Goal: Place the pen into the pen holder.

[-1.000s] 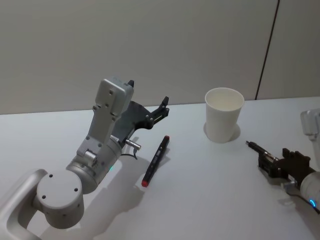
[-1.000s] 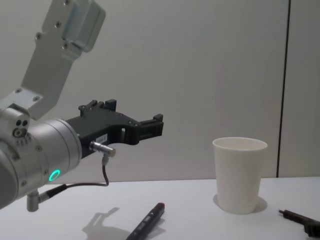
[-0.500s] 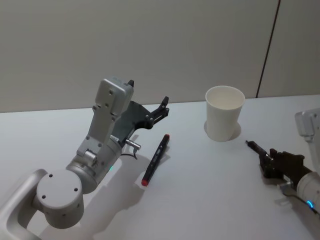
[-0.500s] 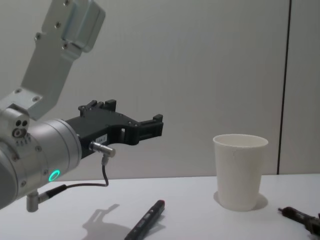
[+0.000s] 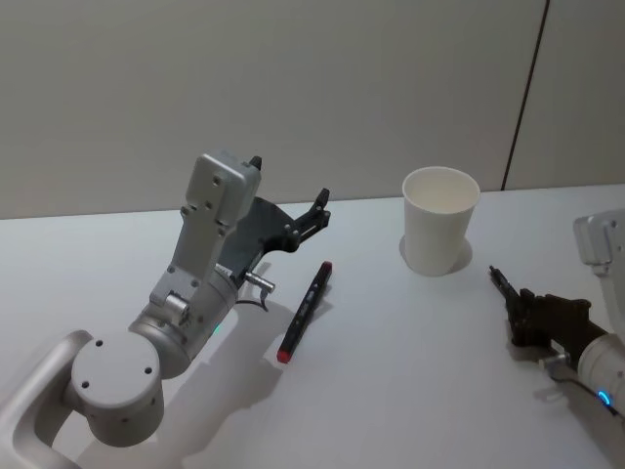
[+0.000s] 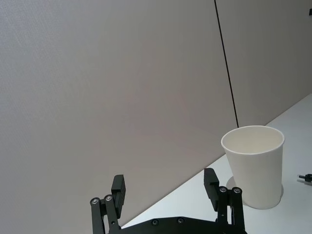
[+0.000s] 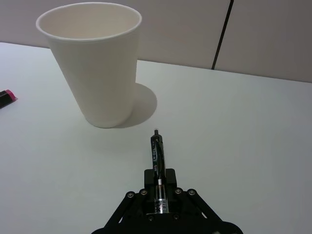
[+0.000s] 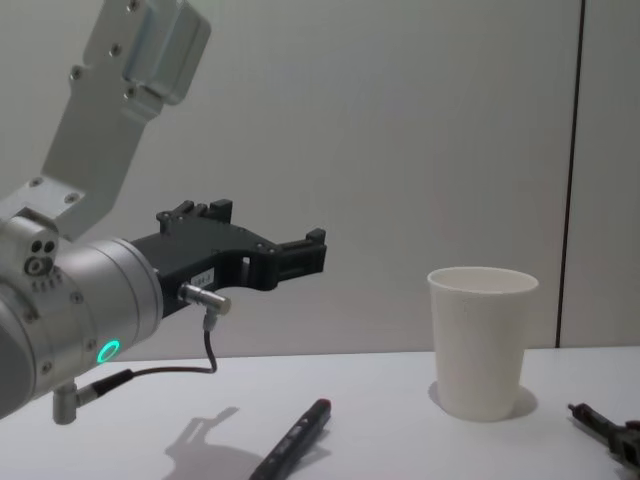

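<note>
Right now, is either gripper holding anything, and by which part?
The right gripper is shut on the pen, clamping its near end; the rest juts out toward the pen holder. The left gripper is open, holding nothing.

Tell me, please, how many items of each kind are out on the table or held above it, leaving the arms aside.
paper cup: 1, standing upright
pen: 1, held in the right gripper
marker: 1, black with a red end, lying flat
Total: 3
</note>
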Controlling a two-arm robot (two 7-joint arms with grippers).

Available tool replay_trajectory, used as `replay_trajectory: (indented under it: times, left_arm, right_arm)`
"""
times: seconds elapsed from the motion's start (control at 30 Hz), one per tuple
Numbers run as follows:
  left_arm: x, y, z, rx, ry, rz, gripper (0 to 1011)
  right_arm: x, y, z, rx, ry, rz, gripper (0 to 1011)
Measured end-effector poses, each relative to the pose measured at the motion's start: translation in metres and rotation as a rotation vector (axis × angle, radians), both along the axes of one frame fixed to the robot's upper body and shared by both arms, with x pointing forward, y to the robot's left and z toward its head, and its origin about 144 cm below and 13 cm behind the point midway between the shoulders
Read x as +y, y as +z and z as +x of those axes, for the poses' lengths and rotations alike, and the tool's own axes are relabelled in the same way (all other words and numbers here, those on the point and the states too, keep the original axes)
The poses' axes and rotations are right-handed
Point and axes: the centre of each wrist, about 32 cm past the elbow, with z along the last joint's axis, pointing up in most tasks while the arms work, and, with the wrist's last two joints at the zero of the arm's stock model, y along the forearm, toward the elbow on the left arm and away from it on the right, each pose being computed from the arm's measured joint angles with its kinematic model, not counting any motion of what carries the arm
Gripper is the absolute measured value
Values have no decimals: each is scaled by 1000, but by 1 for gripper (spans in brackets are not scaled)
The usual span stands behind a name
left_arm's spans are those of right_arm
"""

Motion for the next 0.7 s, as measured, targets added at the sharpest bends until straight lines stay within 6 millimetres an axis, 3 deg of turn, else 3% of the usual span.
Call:
replay_trajectory:
  times: [0.7]
  left_arm:
    - [0, 0, 0, 0, 0, 0, 1003]
  right_arm:
    - [-5, 11, 2, -134, -7, 68, 125]
